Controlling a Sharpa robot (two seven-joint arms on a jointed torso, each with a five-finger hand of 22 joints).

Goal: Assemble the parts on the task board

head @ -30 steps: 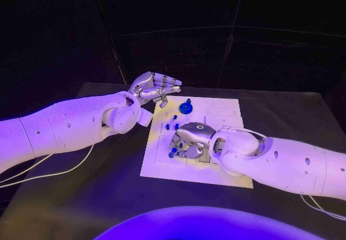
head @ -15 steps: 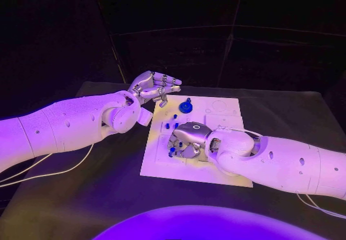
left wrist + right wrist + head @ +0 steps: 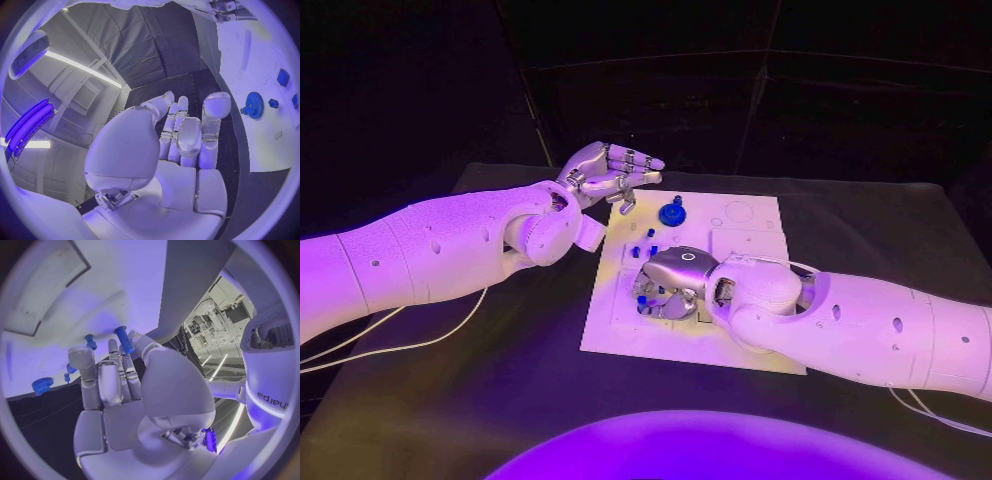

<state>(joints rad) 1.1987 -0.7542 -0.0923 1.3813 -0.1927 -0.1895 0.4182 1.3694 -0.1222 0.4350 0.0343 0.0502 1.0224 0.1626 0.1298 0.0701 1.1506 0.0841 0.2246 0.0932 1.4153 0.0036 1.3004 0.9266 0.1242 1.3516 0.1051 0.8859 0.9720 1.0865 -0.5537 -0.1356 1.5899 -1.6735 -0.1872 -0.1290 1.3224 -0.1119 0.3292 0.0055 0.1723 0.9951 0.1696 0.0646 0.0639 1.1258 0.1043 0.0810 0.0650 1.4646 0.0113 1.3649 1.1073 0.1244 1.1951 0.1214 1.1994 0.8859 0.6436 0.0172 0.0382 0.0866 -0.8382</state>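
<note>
Two hands are seen over the surface [image 3: 473,400], and the task board [image 3: 625,330] is taken as the landmark for all positions. The right hand [image 3: 672,283] is held low over the middle of the task board with its fingers curled downward; in the right wrist view a small blue peg [image 3: 124,339] is seen pinched at the fingertips [image 3: 80,360], upright and close to the white face of the board. This posture is judged to suit pressing the peg into a seat in the board, although the seat itself is hidden beneath the hand. The left hand [image 3: 607,176] is held raised just off the far left corner of the task board, fingers loosely curled with nothing in them, as the left wrist view confirms; it is judged to be parked there so that the working area is left unobstructed. A blue gear [image 3: 674,213] stands on the far part of the task board, and several short blue pegs [image 3: 649,236] stand between the gear and the right hand. Whether these are fully seated cannot be told. The assembly is judged to be partly complete, with the peg insertion in hand. Care with alignment is called for, since a tilted peg may jam.
</note>
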